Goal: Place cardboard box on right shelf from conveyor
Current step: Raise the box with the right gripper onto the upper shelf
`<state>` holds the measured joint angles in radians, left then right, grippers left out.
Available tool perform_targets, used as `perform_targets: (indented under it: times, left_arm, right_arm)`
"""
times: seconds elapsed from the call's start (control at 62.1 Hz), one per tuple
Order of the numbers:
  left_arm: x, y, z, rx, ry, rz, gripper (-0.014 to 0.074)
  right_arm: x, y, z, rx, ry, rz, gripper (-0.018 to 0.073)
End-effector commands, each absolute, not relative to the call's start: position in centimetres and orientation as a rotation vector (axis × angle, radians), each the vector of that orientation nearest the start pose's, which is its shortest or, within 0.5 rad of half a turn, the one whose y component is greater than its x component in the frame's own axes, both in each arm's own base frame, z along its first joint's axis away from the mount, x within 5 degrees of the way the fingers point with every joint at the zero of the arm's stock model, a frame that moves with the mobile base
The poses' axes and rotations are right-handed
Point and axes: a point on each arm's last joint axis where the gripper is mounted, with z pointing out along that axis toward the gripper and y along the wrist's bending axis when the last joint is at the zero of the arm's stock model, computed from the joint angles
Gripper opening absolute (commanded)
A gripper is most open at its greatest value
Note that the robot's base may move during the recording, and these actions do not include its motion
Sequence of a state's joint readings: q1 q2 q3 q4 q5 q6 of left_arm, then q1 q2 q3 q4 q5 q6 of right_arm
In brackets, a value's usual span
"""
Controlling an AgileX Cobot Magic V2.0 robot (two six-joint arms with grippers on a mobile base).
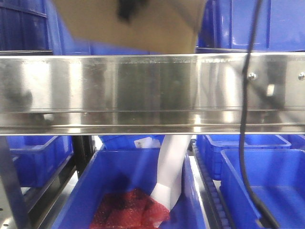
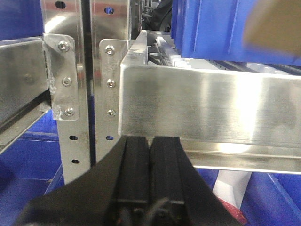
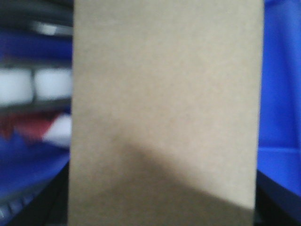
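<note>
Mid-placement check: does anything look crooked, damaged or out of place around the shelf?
The cardboard box looks tilted above the right shelf rail, its lower edge slanting rather than level. A black cable dangles across the rail's front. No damage shows, though the box is blurred.

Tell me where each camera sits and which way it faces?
Front: low before the rack, facing the shiny steel shelf rail; no robot parts clear.
Left wrist: behind its shut black tool, facing that rail's end.
Right wrist: close against tan cardboard box, which fills it; tool unclear.
Front and left share the rail.
</note>
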<state>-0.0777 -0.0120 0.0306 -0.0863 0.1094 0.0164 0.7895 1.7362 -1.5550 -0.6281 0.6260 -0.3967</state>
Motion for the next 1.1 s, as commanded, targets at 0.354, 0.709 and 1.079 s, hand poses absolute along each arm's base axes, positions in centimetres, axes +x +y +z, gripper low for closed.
perform_targets:
  times: [0.354,0.709,1.079]
  left_arm:
    - [5.5,-0.5,20.3,0.006,1.516,-0.134,-0.0119]
    - [5.5,-0.5,20.3,0.006,1.516,-0.134,-0.0119]
    - [5.5,-0.5,20.3,0.006,1.516,-0.134,-0.0119]
  right_arm:
    - [30.6,26.1,37.9,-1.519,1.381,-0.545,0.0246]
    - [30.5,25.6,37.5,-1.435,1.529,-0.498,0.0626]
    - [27.3,25.8,40.1,-1.411,1.509,-0.410,0.0626]
